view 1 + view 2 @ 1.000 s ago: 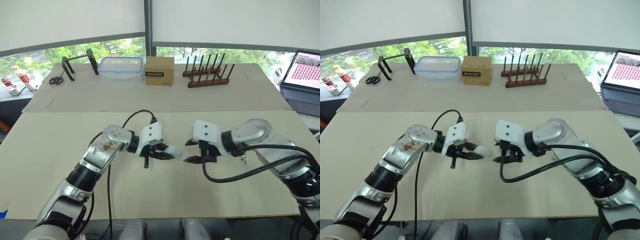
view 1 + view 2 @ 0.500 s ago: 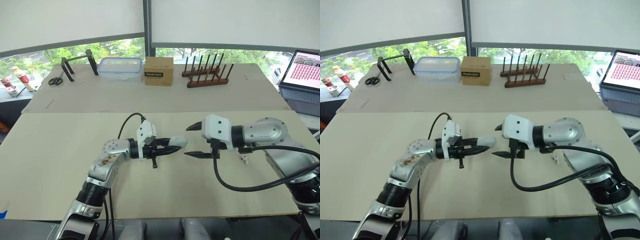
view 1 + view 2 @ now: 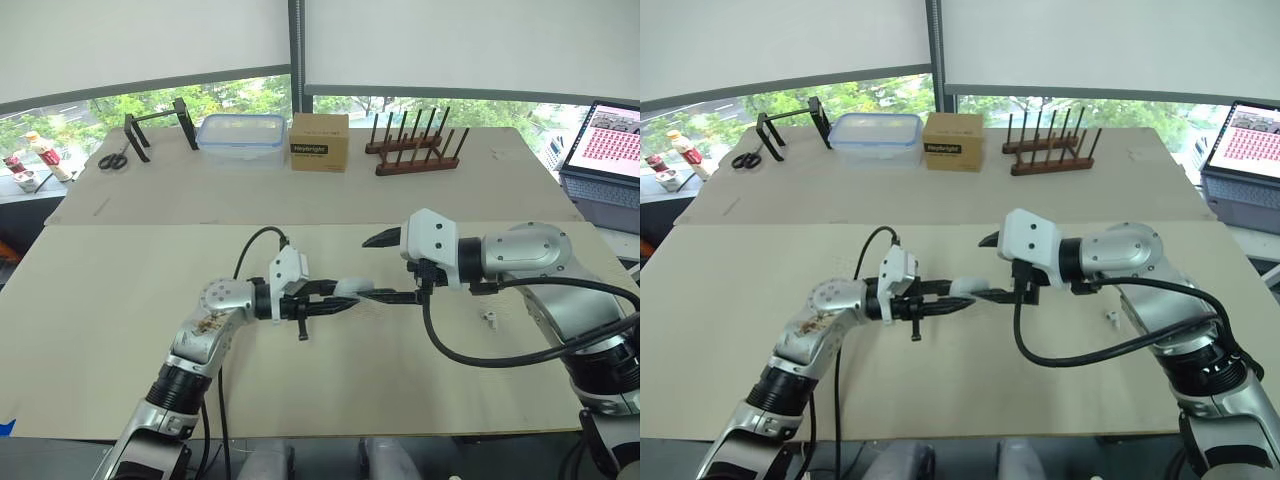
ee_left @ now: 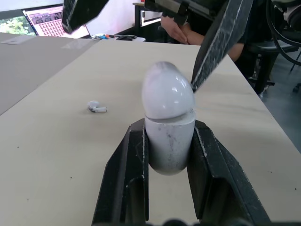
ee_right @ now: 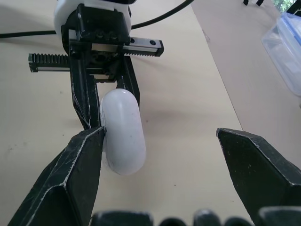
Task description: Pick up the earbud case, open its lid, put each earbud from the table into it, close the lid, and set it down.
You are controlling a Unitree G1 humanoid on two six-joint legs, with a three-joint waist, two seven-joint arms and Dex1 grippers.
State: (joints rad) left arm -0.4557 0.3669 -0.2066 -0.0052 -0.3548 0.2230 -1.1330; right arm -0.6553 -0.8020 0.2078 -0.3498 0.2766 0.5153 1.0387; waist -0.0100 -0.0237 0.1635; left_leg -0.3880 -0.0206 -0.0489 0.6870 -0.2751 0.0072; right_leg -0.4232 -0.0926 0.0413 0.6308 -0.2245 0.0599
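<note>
**Case clamped in left tool, right tool spread at its lid**

Head views: The left tool is clenched on the case. It holds the case sideways over the middle of the table, lid end toward the right tool. The right tool is spread wide and grasps nothing. Its lower finger touches the case and its upper finger stands clear above. One earbud lies on the table to the right, well apart from the case. At the far end stand a box, a clear tub and a wooden rack. A laptop sits at the right edge.

Left wrist view: Two black fingers press the case's lower body from both sides, and the rounded lid sticks out past them. One tip of the right tool touches the case at the side of the lid. The earbud lies on the table beyond.

Right wrist view: The case rests against the inner face of one finger. The other finger is well apart from it, with bare table between.
</note>
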